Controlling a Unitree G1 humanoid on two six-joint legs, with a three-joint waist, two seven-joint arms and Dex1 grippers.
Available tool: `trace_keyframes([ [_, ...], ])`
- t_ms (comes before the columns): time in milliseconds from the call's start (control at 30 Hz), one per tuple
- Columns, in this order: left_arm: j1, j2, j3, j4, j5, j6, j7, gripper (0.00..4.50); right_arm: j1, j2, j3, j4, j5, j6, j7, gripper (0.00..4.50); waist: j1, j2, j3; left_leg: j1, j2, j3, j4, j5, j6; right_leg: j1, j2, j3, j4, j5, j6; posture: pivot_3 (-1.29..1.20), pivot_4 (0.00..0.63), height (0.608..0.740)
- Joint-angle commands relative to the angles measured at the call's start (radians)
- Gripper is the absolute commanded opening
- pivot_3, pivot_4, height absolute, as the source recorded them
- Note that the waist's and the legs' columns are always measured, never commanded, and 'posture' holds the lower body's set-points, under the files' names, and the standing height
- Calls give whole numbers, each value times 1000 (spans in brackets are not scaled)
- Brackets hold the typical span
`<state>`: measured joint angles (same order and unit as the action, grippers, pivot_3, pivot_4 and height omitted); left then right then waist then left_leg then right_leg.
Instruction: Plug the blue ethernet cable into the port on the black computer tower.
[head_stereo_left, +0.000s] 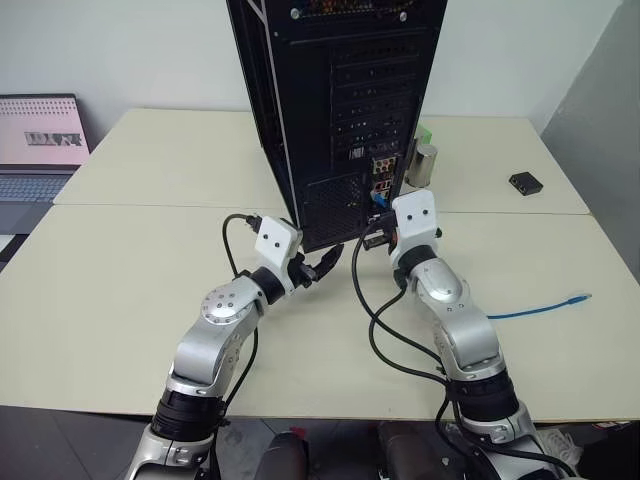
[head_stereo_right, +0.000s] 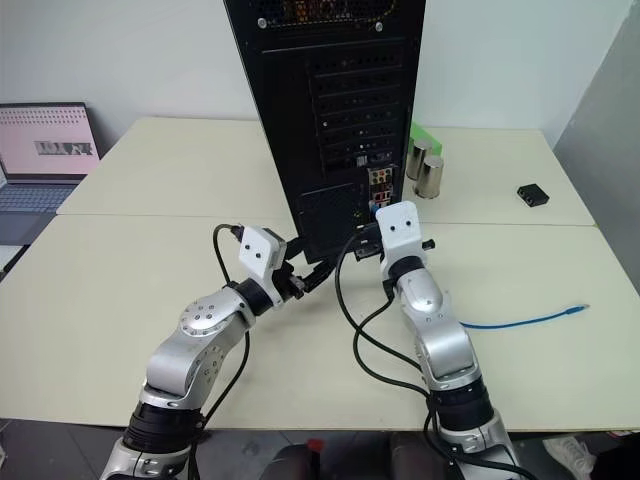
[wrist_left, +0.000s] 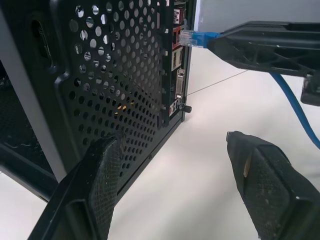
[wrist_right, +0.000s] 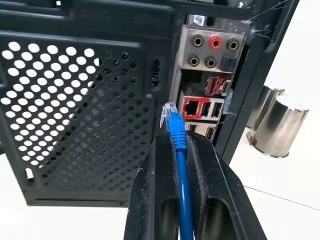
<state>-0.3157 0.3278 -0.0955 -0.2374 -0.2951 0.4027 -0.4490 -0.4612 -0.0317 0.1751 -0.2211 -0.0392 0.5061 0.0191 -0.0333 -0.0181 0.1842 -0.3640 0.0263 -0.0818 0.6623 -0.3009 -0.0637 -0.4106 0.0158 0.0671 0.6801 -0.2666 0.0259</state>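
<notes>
The right claw (wrist_right: 176, 150) is clamped on the blue ethernet cable (wrist_right: 183, 185) just behind its clear plug (wrist_right: 169, 114), which pokes out past the fingertips toward the connector panel of the black computer tower (head_stereo_left: 340, 110). The port (wrist_right: 190, 107), a squarish socket in a red-trimmed block, sits just ahead of the plug and slightly to one side. The left claw (head_stereo_left: 322, 266) stands wide and empty beside the tower's vent grille (wrist_left: 120, 85).

The cable looks light and floppy, so holding close behind the boot, as now, should keep the plug steady; its thin clip seems fragile under sideways force. The tower looks heavy and rigid.

Count: one cable, its free end (head_stereo_left: 577, 298) trailing on the counter (head_stereo_left: 130, 300) behind the right claw; one tower; two metal cups (head_stereo_right: 425, 168); one laptop (head_stereo_left: 40, 145).
</notes>
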Motion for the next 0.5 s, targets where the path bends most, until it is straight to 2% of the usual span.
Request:
trace_keyframes([
  [33, -10, -7, 9, -18, 6, -26, -8, 3465, -31, 11, -25, -3, -2, -33, -5, 0, 0, 0, 0, 0, 0, 0, 0, 0, 0, 0, 0, 0, 0, 0, 0, 0, 150, 740],
  [500, -13, -17, 7, -12, 18, -30, -15, 3465, -61, 17, -47, 42, -7, -44, -4, 0, 0, 0, 0, 0, 0, 0, 0, 0, 0, 0, 0, 0, 0, 0, 0, 0, 150, 740],
])
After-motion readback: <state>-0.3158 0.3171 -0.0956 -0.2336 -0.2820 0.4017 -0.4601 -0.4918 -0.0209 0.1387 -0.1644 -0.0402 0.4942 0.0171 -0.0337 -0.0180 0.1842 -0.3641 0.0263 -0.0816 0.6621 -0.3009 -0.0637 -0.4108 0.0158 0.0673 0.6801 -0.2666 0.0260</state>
